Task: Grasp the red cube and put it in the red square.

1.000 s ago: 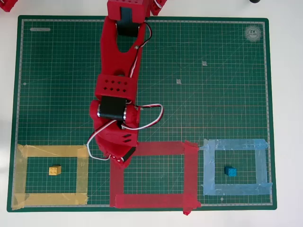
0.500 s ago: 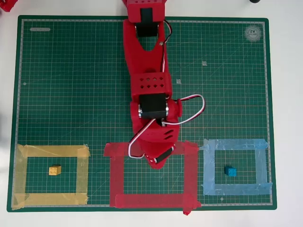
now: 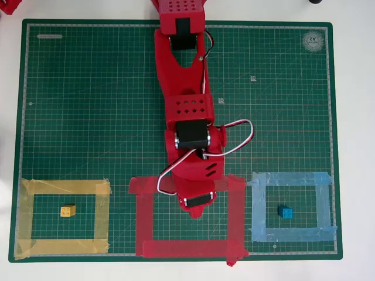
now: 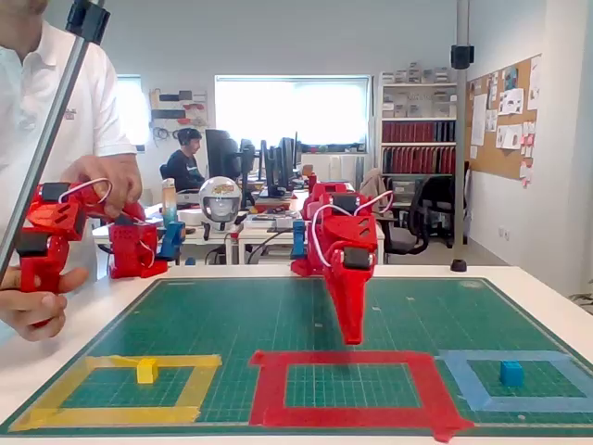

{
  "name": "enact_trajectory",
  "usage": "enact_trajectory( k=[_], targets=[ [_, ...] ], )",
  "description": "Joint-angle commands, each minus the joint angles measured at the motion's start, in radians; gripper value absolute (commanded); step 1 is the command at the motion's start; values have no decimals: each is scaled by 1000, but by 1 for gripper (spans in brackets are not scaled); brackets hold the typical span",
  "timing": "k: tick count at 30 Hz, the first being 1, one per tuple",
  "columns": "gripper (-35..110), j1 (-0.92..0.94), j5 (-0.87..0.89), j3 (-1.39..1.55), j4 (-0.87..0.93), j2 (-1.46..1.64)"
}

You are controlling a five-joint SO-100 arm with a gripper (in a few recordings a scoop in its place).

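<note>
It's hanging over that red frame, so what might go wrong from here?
The gripper hangs above the mat: anything dropped from there may bounce out of the red square. In the overhead view it sits near the square's top strip, so a landing on tape is possible. Whether it holds anything, I cannot tell.

Showing a dark green gridded mat [image 3: 88, 117] on a white surface [image 3: 9, 140], red square [image 3: 234, 216], yellow tape outline [image 3: 101, 216], light blue tape outline [image 3: 322, 208], yellow cube [image 3: 68, 211], blue cube [image 3: 286, 212], red arm [image 3: 184, 105].
</note>
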Motion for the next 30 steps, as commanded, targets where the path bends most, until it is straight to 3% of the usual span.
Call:
enact_trajectory(
  k=[1,10,30],
  targets=[
    [-1,23,74,-54,18,37],
    [-1,32,94,-61,215,35],
    [-1,81,132,-91,212,-3]
  ],
)
